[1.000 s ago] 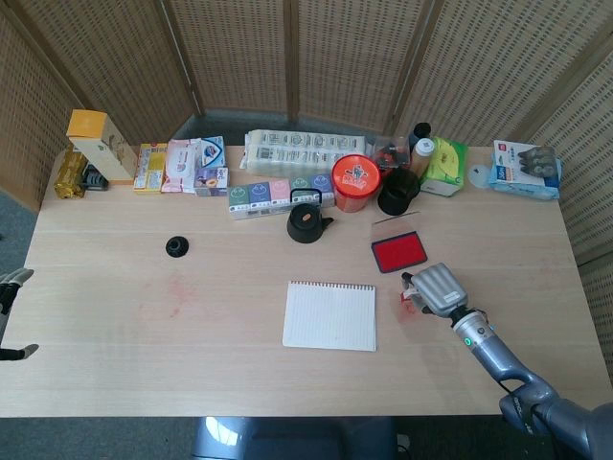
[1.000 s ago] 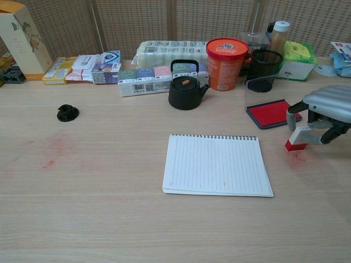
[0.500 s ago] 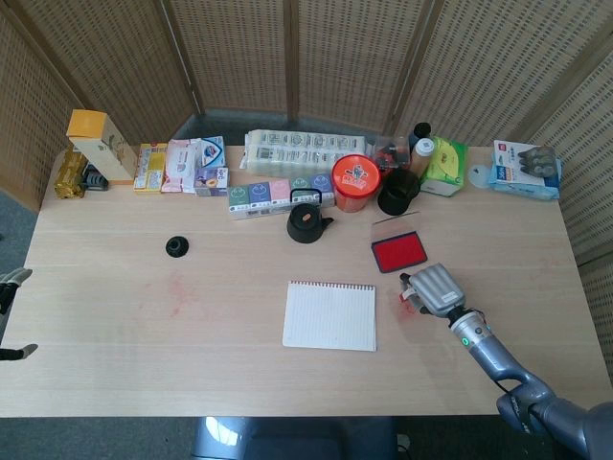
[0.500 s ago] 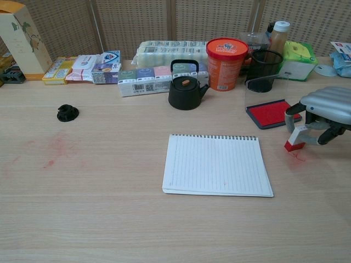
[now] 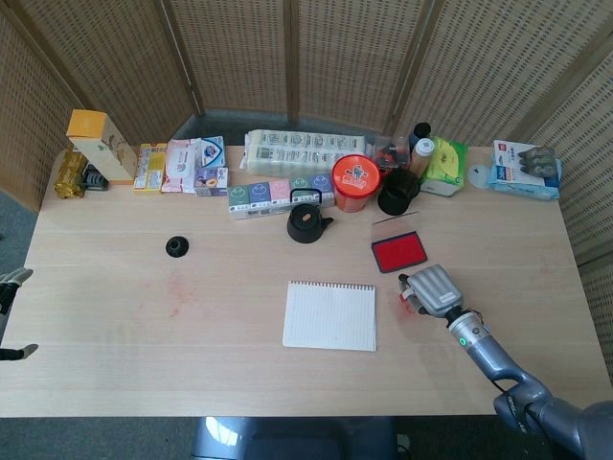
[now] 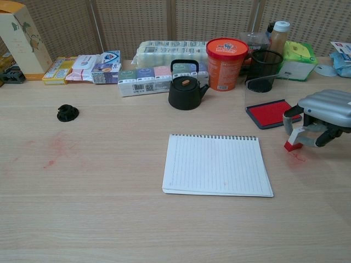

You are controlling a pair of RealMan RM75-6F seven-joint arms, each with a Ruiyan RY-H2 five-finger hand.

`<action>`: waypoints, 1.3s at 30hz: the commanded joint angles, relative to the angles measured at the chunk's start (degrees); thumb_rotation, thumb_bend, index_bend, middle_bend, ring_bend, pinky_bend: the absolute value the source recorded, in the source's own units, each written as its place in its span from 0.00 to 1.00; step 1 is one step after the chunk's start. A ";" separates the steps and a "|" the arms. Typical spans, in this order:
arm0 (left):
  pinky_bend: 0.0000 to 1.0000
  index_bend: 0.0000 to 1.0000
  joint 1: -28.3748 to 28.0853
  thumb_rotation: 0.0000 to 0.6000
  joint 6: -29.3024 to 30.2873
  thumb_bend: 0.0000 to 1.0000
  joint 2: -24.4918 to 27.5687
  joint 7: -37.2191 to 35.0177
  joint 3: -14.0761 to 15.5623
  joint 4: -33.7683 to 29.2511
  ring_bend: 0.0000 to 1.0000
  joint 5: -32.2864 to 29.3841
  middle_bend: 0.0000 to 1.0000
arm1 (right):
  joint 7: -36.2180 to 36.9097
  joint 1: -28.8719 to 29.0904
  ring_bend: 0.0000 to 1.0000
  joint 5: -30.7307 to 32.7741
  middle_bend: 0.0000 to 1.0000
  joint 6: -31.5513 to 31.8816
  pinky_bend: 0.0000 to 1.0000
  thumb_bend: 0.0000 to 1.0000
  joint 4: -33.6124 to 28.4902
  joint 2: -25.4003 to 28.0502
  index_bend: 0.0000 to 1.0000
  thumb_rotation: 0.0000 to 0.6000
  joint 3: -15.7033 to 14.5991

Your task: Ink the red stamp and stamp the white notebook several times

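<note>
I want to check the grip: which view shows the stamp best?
The chest view: the stamp shows side-on, tilted, in the right hand. In the head view the hand covers it; only a red sliver shows.

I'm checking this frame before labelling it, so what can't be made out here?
- Red stamp: head view, almost wholly hidden under the right hand; chest view, its top is covered by the fingers.
- Stamp's inked face: turned down, unseen in both views.
- Left hand: head view, cut off by the left edge; absent from the chest view.
- Notebook: any stamp marks are too faint to confirm.
- Ink pad: its clear lid is hard to trace.
</note>
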 commanded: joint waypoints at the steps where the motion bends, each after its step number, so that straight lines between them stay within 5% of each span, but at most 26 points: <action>1: 0.00 0.00 -0.01 1.00 0.00 0.00 0.01 -0.07 0.00 0.02 0.00 0.04 0.00 | -0.06 -0.01 1.00 0.01 1.00 0.03 1.00 0.55 0.02 -0.04 0.54 1.00 0.00; 9: 0.00 0.00 -0.14 1.00 -0.24 0.00 -0.02 -0.04 0.04 0.09 0.00 0.12 0.00 | -1.39 1.09 1.00 -0.88 1.00 2.36 1.00 0.58 -4.01 3.16 0.55 1.00 1.36; 19: 0.00 0.00 -0.56 1.00 -1.14 0.00 -0.21 0.19 -0.18 0.32 0.00 -0.84 0.00 | -5.32 6.61 1.00 2.53 1.00 -3.98 1.00 0.58 -7.29 5.64 0.56 1.00 5.78; 28: 0.00 0.00 -1.14 1.00 -2.60 0.00 -0.20 -0.29 -0.54 0.81 0.00 -2.15 0.00 | -7.35 11.39 1.00 6.82 1.00 -9.17 1.00 0.58 -2.18 2.35 0.56 1.00 9.72; 39: 0.00 0.00 -1.76 1.00 -4.02 0.00 -0.40 -0.31 -0.85 1.25 0.00 -3.31 0.00 | -5.76 12.36 1.00 7.52 1.00 -11.27 1.00 0.59 3.91 -1.77 0.57 1.00 8.54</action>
